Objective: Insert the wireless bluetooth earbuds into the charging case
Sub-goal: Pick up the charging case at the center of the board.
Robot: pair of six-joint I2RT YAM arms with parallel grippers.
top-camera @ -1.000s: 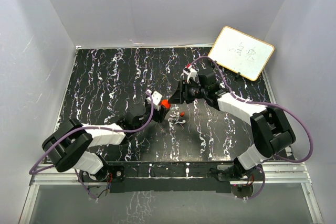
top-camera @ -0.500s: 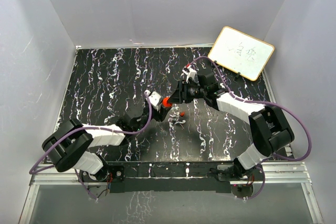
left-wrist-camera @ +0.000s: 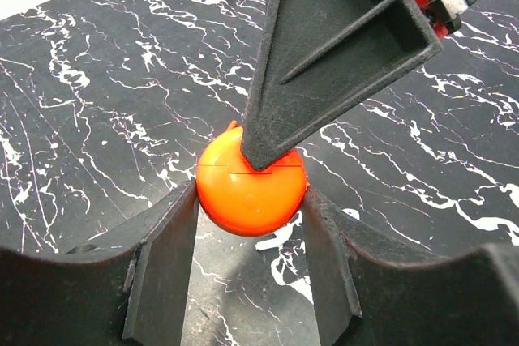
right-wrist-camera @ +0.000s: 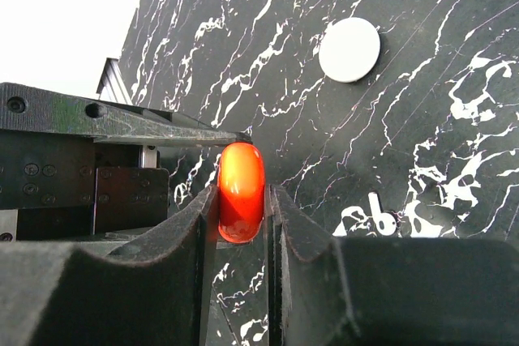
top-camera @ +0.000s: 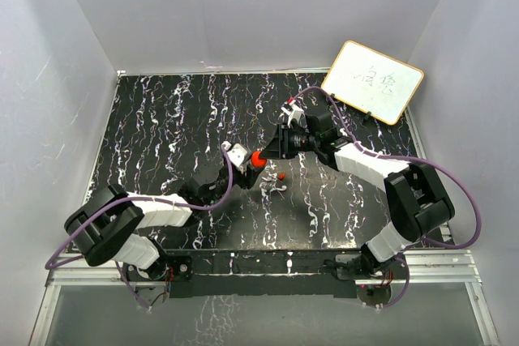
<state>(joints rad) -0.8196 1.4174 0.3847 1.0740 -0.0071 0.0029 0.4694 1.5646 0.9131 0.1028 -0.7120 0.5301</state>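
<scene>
- Left gripper [left-wrist-camera: 250, 204] part-open, pinching the charging case [left-wrist-camera: 251, 188] by its rim.
- Right gripper [right-wrist-camera: 242, 200] close-set, clamping the case's flat faces.
- One earbud [top-camera: 280, 176] lies just near-right.

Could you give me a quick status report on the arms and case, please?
Left gripper holds charging case by rim. Right gripper pinches its flat faces. One earbud lies on table nearby.

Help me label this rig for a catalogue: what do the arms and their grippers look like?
Both arms, left arm and right arm, have bulky black joints joined by white-shelled links, with a purple cable looping loosely beside each. The left gripper and right gripper are matte black, each with two flat, wedge-shaped fingers braced by ribs.
</scene>
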